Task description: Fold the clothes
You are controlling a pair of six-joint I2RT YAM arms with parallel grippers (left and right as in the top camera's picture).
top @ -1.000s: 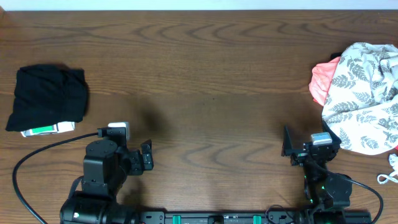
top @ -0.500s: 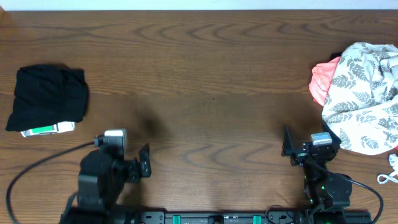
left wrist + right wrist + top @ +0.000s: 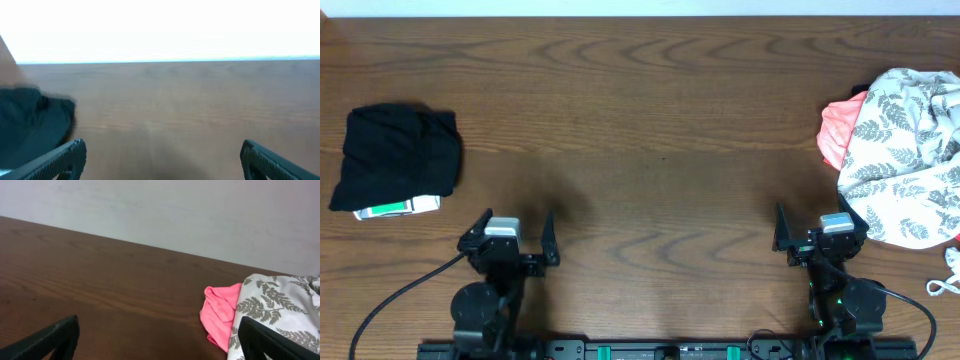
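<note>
two grippers hover well above the near edge of the table point(image 3: 650, 120), both with jaws spread wide and nothing between them. the left gripper point(image 3: 511, 234) and the right gripper point(image 3: 820, 228) each point away across the bare wood.

the black garment point(image 3: 395, 158) lies at the far left, ahead and to the left of the left gripper and well apart from it — the left arm is plainly the nearer one. it looks already folded: a compact, soft-edged dark bundle, near square but a little wider than deep, so its long axis runs left to right. a small white-and-green tag point(image 3: 398, 208) pokes out under its near edge. in the left wrist view only its dark corner shows at the left, outside the line of the jaws.

on the other side a crumpled print cloth point(image 3: 910, 150) lies over a pink cloth point(image 3: 836, 135), ahead and to the right of the right gripper. if those are also to be folded, the next reach would likely fall to the right arm — forward and outward. whether they are, i cannot tell.
</note>
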